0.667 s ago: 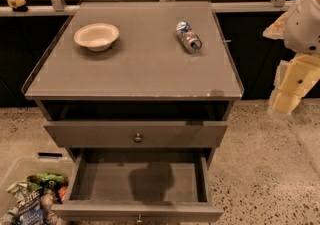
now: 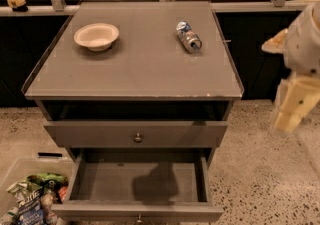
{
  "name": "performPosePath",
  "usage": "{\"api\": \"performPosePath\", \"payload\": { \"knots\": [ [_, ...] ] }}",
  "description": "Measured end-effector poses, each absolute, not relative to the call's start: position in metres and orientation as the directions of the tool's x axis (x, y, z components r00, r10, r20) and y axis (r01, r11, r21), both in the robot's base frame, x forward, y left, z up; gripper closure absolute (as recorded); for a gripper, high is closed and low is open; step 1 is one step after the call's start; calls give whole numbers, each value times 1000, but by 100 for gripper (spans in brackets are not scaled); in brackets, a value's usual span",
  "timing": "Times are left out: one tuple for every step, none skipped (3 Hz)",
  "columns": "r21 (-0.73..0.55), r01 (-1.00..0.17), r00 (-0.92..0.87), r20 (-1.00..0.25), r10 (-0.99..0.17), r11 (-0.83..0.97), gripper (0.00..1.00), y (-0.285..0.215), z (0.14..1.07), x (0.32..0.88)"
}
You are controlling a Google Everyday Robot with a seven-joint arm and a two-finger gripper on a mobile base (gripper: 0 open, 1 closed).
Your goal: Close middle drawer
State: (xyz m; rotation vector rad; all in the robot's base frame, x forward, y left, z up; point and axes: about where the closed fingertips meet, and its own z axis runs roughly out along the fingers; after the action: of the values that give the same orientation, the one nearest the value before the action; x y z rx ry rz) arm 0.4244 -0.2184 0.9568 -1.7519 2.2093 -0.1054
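Note:
The middle drawer point(image 2: 137, 181) is pulled far out of the grey-brown cabinet point(image 2: 135, 74). It is a shallow, empty box, and its flat front point(image 2: 100, 212) sits at the bottom edge of the view with a small knob point(image 2: 139, 217) at its centre. Above it is the taller drawer front point(image 2: 90, 134) with a brass knob point(image 2: 137, 138). My gripper point(image 2: 292, 111), cream-coloured, hangs in the air to the right of the cabinet at about the height of the upper drawer front. It is well clear of the open drawer and holds nothing I can see.
A white paper bowl point(image 2: 96, 35) and a can point(image 2: 188, 36) lying on its side rest on the cabinet top. A clear plastic bin point(image 2: 30, 199) of snack packets stands on the speckled floor at lower left, beside the open drawer. A rail and dark panels run behind.
My gripper has dropped a little lower at the right of the cabinet. The middle drawer is as far out as before.

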Motion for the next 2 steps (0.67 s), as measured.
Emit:
{"api": "performPosePath", "payload": {
  "knots": [
    [-232, -949, -150, -258, -954, 211, 0, -230, 890, 401],
    [-139, -969, -150, -336, -930, 206, 0, -244, 775, 384]
  ]
}}
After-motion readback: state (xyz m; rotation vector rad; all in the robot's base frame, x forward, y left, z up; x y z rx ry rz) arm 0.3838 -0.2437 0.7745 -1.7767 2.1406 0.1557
